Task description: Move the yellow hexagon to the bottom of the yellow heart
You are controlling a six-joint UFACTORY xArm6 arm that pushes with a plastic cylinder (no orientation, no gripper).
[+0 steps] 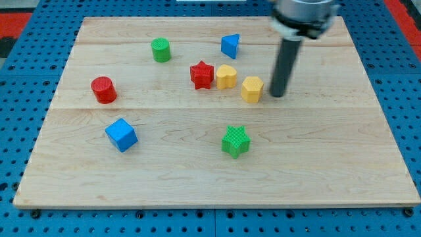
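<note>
Wooden desk (217,178): pale planks carrying eight blocks, on a blue perforated base.
Claw state: a plain dark rod; it has no jaws to open, close or grip. My tip (277,96) rests at desk level.
Yellow hexagon (252,89): just beside the tip, on the view's left of it; whether they touch cannot be told.
Yellow heart (226,76): further to the view's left of the tip, just beyond the hexagon and slightly toward the view's top.
Red star (202,74): close against the heart's far side from the tip.
Blue triangle (229,46): up and left of the tip, apart from the row.
Green star (235,141): below and left of the tip, well apart.
Green cylinder (160,49), red cylinder (103,89), blue cube (121,135): far to the view's left of the tip.
Orientation: hexagon sits flat, compact, with no long axis that can be made out.
</note>
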